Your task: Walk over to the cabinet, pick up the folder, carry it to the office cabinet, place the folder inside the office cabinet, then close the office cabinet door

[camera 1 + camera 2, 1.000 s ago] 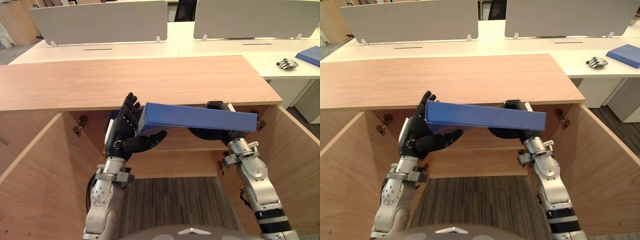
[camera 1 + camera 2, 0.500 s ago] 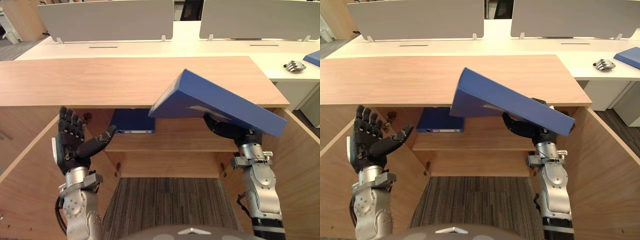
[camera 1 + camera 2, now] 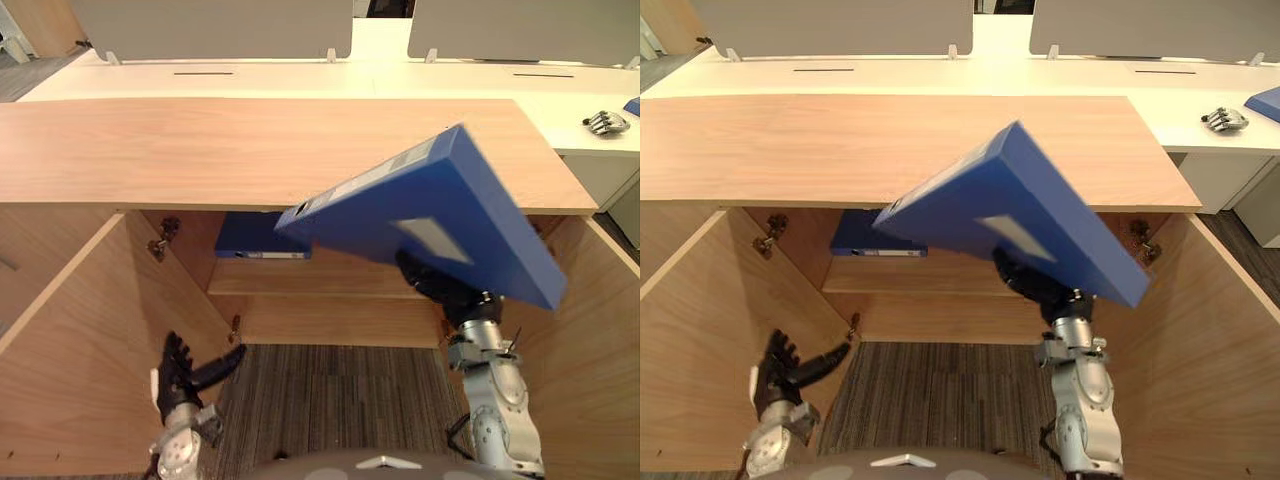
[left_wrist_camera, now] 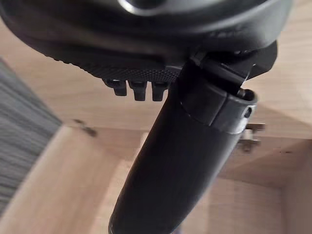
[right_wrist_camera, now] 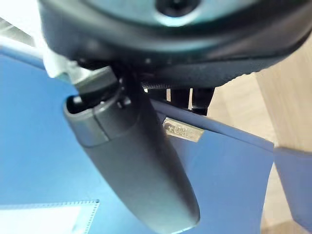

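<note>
My right hand (image 3: 440,288) is closed on the blue folder (image 3: 430,225) from below. It hangs tilted before the open office cabinet (image 3: 200,150), above the shelf (image 3: 340,285), its low end toward my right. My left hand (image 3: 180,380) is low, fingers spread, well apart.

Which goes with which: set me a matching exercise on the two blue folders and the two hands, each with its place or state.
1. held folder
2. second folder
3. left hand
4. right hand

A. lies flat on the shelf inside the cabinet
B. open, low beside the cabinet's left door
C. tilted, raised in front of the cabinet
D. shut on the held folder

Pairs: 1-C, 2-A, 3-B, 4-D.
</note>
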